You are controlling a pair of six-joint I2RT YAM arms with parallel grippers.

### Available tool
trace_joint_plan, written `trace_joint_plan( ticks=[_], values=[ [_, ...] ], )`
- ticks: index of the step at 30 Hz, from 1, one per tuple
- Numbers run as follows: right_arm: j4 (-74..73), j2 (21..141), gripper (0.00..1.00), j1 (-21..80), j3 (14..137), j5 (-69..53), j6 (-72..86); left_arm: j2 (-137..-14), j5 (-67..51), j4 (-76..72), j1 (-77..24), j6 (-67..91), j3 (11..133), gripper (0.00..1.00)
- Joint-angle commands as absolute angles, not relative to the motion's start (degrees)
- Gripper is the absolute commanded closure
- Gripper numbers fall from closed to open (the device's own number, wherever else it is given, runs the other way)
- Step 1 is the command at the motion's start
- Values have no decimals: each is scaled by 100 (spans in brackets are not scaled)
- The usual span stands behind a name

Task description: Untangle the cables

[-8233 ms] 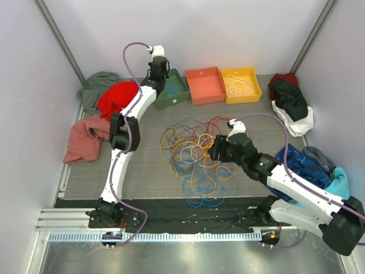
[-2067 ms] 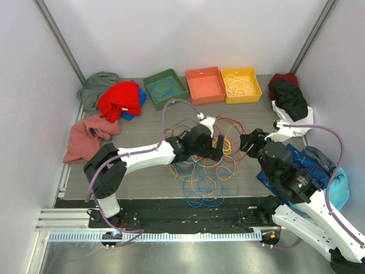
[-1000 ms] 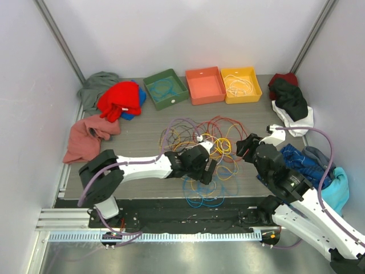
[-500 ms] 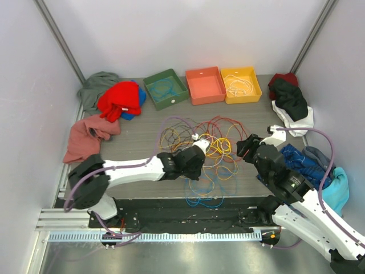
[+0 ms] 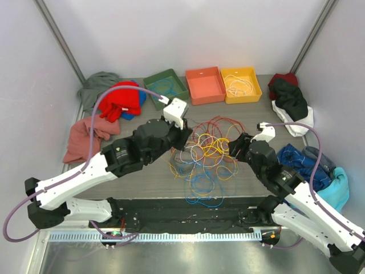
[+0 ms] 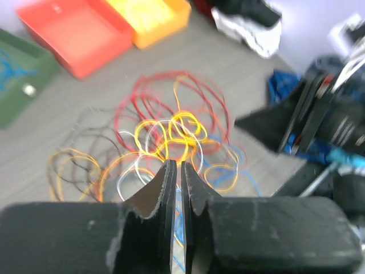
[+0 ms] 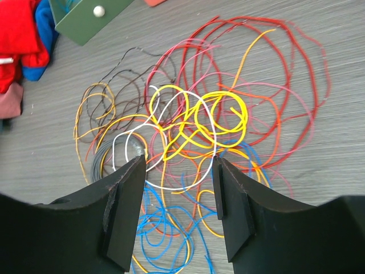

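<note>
The cables (image 5: 205, 151) lie in a loose tangle of red, yellow, orange, blue, white and brown loops on the grey table. My left gripper (image 5: 183, 132) hangs raised over the tangle's left back edge. In the left wrist view it (image 6: 175, 164) is shut to a thin slit, and a blue strand shows in that slit from the tangle below. My right gripper (image 5: 235, 147) hovers at the tangle's right side. The right wrist view shows it (image 7: 178, 160) open, with nothing between its fingers and the cables (image 7: 194, 125) below.
Along the back stand a green bin (image 5: 153, 84) holding a blue cable, an orange bin (image 5: 204, 85) and a yellow bin (image 5: 255, 91) holding a white cable. Clothes lie heaped at the left (image 5: 117, 100) and at the right (image 5: 291, 103).
My left gripper dipped low over the blue loops, then rose and swung back to the left. The blue loops stayed at the front of the tangle. The right gripper edged slightly left.
</note>
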State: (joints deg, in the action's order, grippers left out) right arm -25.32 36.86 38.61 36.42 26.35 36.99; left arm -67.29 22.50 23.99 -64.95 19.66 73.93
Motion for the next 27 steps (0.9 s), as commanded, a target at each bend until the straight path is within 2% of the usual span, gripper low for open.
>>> trace_joint_plan(
  ticks=[1,3,4,5,8,13,27],
  values=[
    [-2030,3884,42,3858,3718,2198,3612,-6899,2664,2979,-6434,1292,7945,89],
    [-2030,3920,42,3850,3727,2162,3612,-7135,2183,3102,-6416,1510,7815,77],
    [-2039,3911,42,3850,3718,2171,3612,-7206,1988,3085,-6416,1634,7700,68],
    [-2065,3859,42,3850,3700,2188,3595,-7285,1795,2998,-6416,1800,7517,53],
    [-2109,3771,42,3858,3683,2311,3551,-7444,1100,2261,-6416,2477,6612,32],
    [-2206,3700,42,3850,3744,2426,3463,-8005,634,1311,-6416,3040,5775,32],
    [-2557,3516,42,3850,3735,2645,3384,-9719,36,431,-6416,3103,5906,36]
  ],
)
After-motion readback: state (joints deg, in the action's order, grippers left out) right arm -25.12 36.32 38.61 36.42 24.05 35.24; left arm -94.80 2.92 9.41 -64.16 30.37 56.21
